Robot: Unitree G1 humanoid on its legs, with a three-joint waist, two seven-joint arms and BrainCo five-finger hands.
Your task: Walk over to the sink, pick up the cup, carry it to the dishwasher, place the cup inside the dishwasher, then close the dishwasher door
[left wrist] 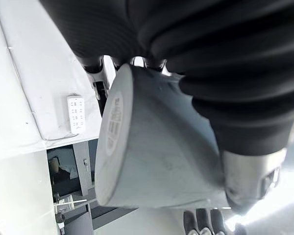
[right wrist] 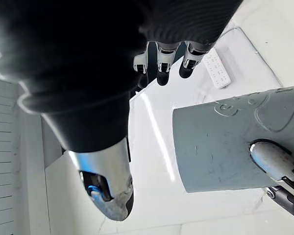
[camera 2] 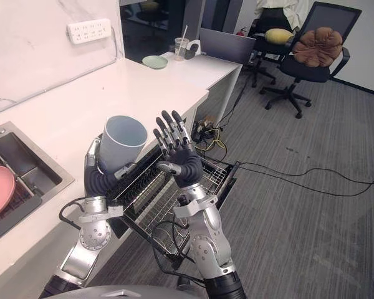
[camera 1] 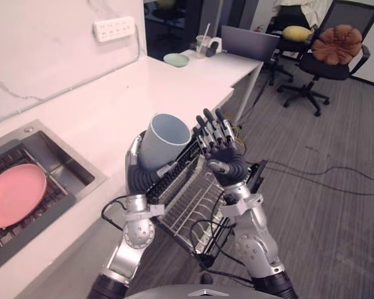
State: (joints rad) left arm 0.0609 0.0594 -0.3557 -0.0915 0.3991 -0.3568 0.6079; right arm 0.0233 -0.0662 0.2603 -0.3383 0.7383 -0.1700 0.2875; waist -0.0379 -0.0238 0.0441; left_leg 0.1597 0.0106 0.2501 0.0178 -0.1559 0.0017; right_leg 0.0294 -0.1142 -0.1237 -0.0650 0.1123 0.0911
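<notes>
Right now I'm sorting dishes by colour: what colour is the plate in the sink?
Pink: the plate in the sink shows best in the left eye view.

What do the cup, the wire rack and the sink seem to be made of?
Cup: probably plastic, matte pale blue-grey, with faint scuffs and moulded marks on its wall. Rack: thin metal wire, likely coated, with a light finish. Sink: brushed stainless steel, judging by its dull silver sheen.

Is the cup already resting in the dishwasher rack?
No, the left hand holds the pale blue cup up, clear of the pulled-out dishwasher rack, with the right hand open beside it.
</notes>
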